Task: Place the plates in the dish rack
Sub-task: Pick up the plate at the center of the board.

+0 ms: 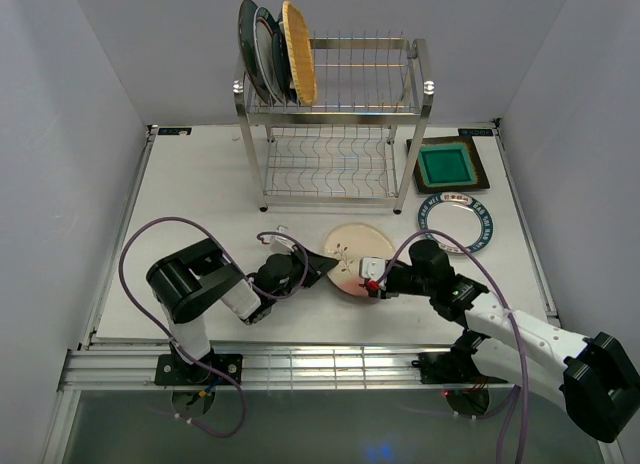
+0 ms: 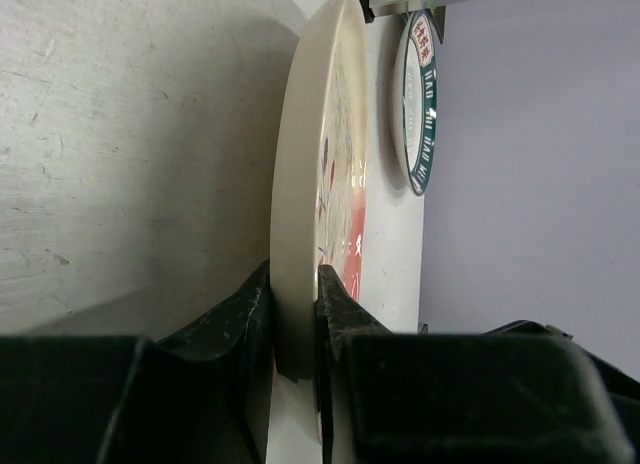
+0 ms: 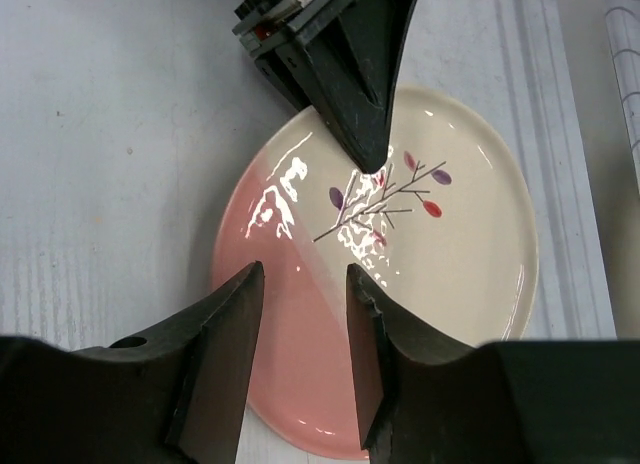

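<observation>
In front of the dish rack (image 1: 330, 162), the left gripper (image 2: 294, 289) pinches the glossy, stiff, probably breakable plate (image 1: 350, 246) by its rim; the right gripper (image 3: 303, 289) hovers, fingers parted, empty.

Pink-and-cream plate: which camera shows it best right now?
Right wrist: the plate shows nearly whole, pink and cream with a twig pattern. Left wrist sees only its rim edge-on, clamped in the left gripper. Top view shows it small and partly covered.
</observation>
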{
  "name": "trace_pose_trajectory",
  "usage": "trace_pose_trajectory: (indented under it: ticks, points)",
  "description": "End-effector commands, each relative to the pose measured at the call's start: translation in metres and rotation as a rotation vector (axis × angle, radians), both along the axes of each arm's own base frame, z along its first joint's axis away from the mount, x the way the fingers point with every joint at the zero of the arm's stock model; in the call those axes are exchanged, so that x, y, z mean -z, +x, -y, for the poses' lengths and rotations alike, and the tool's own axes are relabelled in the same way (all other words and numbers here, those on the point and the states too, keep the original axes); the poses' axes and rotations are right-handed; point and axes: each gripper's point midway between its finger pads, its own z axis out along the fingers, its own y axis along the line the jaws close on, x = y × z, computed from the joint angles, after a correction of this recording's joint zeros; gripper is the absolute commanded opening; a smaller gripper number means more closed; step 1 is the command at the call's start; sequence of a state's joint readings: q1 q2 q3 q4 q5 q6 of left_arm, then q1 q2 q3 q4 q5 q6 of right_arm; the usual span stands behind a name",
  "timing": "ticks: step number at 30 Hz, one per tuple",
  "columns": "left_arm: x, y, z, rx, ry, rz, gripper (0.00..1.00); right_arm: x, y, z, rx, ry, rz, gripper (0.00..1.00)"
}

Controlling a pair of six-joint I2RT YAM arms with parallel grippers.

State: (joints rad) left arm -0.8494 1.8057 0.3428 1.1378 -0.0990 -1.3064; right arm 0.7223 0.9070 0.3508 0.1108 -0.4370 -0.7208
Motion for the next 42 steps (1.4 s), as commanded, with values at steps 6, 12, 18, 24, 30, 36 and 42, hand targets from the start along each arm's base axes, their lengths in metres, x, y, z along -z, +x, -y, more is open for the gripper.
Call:
trace_pose_trajectory:
  ticks: [6,12,18,24,30,36,42]
  points:
    - [-0.04,0.014,-0.017,-0.124,0.129,0.209,0.0,-0.021,0.035,0.005,0.163,0.092,0.006,0.43]
    - [-0.058,0.013,-0.026,-0.153,0.242,0.329,0.0,-0.033,0.059,0.017,0.291,0.15,0.019,0.42]
    - [-0.078,0.007,-0.031,-0.149,0.307,0.417,0.0,-0.045,0.088,0.037,0.462,0.203,0.054,0.41]
    - [-0.099,-0.004,-0.037,-0.237,0.429,0.494,0.0,-0.048,0.107,0.054,0.59,0.222,0.07,0.41]
    - [-0.123,-0.019,-0.035,-0.29,0.565,0.6,0.0,-0.036,0.124,0.06,0.669,0.193,0.026,0.41]
    - [-0.148,-0.035,-0.04,-0.361,0.648,0.65,0.0,-0.028,0.133,0.064,0.704,0.169,-0.006,0.4]
    - [-0.192,-0.049,-0.043,-0.383,0.66,0.704,0.0,-0.026,0.138,0.068,0.728,0.164,-0.016,0.39]
